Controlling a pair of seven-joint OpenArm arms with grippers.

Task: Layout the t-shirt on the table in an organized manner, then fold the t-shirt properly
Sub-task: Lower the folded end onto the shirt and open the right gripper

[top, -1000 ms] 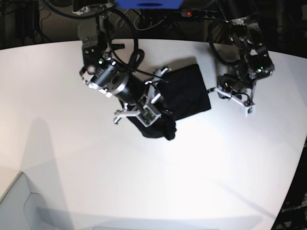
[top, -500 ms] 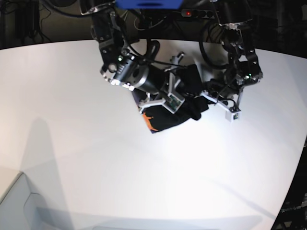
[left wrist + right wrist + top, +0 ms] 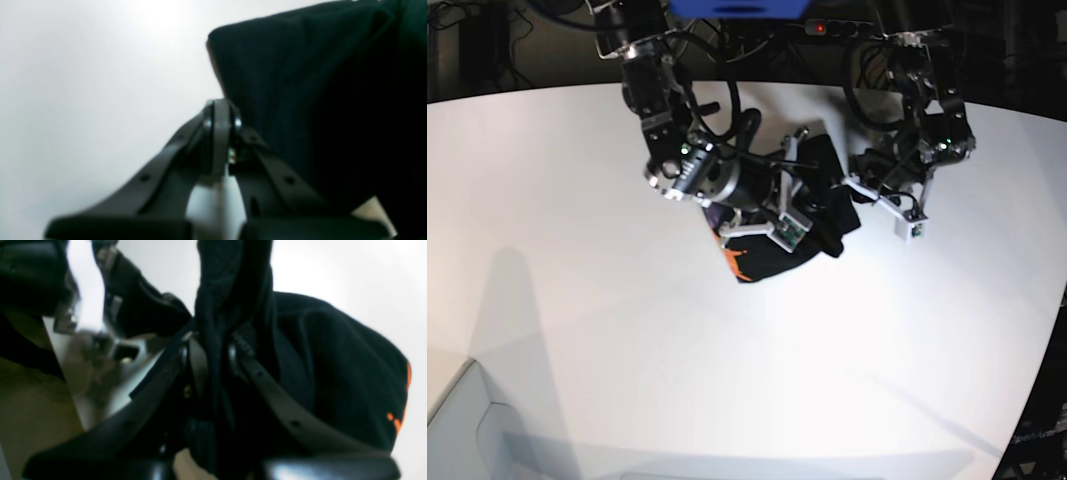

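T-shirt (image 3: 333, 373) bunched between right jaws (left jaws empty)

Your right arm comes down from the far edge on the left of the base view, its wrist bent toward the middle. Your right gripper (image 3: 213, 363) has its jaws pinched on a bunched fold of the t-shirt (image 3: 337, 373), with cloth filling the gap between the pads. Your left arm hangs from the far right of the base view, elbow out. Your left gripper (image 3: 220, 133) has its tips pressed together, holding nothing, just beside the cloth's edge.
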